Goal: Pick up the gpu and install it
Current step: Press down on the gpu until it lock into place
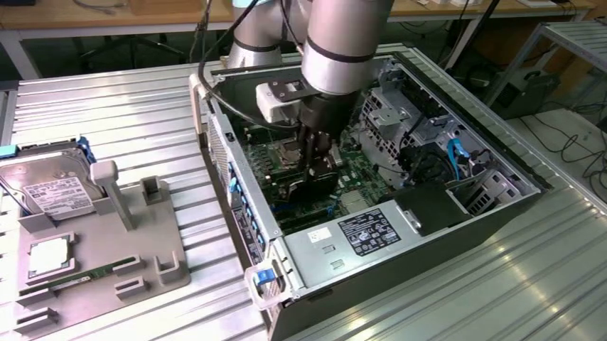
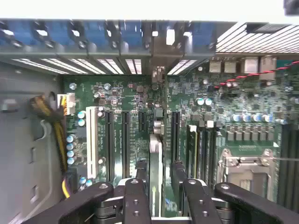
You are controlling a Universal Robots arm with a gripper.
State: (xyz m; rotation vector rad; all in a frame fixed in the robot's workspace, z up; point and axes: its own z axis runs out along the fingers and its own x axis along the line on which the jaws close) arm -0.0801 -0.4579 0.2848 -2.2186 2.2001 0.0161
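Green circuit board was what I had before me: the thin flat gpu, seen edge-on from my wrist, stood upright between my two black gripper fingers, its lower edge down among the long black expansion slots of the green motherboard. My gripper sat astride the card with the pads just beside its faces; whether they gripped it or had begun to slacken I could not tell from what I saw, so I would not call the card either held or released.

In the exterior view my grey arm reached straight down into the open black and silver computer case, with the gripper low over the motherboard and the dark cooler of the card just under it.

On the grey plastic parts tray at the exterior view's left lay the boxy silver hard drive with its white label and the narrow green memory stick, both well apart from the case.

I judged the pick-up done and the carry finished, the card being in the case and lined up with a slot. Whether it was fully seated I could not see; its bracket end was hidden from me.
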